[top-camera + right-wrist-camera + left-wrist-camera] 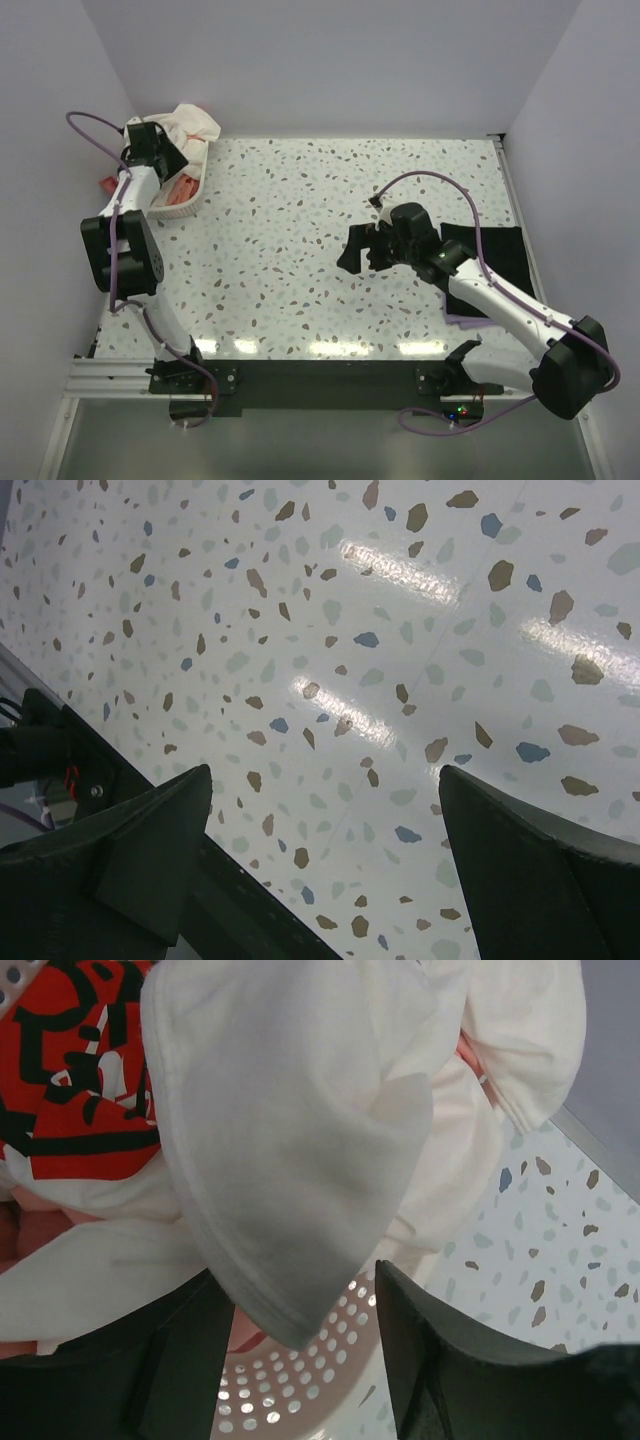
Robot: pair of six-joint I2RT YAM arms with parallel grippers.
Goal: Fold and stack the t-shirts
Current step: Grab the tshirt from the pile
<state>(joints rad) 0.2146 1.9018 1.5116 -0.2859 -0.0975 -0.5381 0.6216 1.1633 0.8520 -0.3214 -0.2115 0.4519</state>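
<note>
**Left arm at the basket of t-shirts, right arm open over the bare table**

Seen from above, a white speckled table (300, 230) fills the view, with two black-and-white robot arms mounted at its near edge.

The left arm reaches to the far left corner, where a white perforated basket (185, 208) sits. A cream-white t-shirt (190, 125) is heaped over the far rim of the basket, part of it hanging outside. Under it, inside the basket, lies salmon-pink cloth (183, 190). The left gripper (172, 160) hangs right at this heap. In its wrist camera, the cream shirt fills about half of the view, with a red and black logo print (70, 1070) at the upper left. The two dark fingers (450, 1370) stand apart at the bottom of the view. A rounded fold of the cream cloth droops down between them, over the basket's holes, and the fingers are not pressed onto it.

The right gripper (362, 250) is over the middle right of the table. Its wrist camera shows both fingers (130, 850) spread wide, with only the speckled surface between them.

Behind the right arm, near the right edge, a folded black t-shirt (497, 255) lies flat. A lilac t-shirt (462, 320) shows at its near edge, mostly hidden by the arm.
</note>
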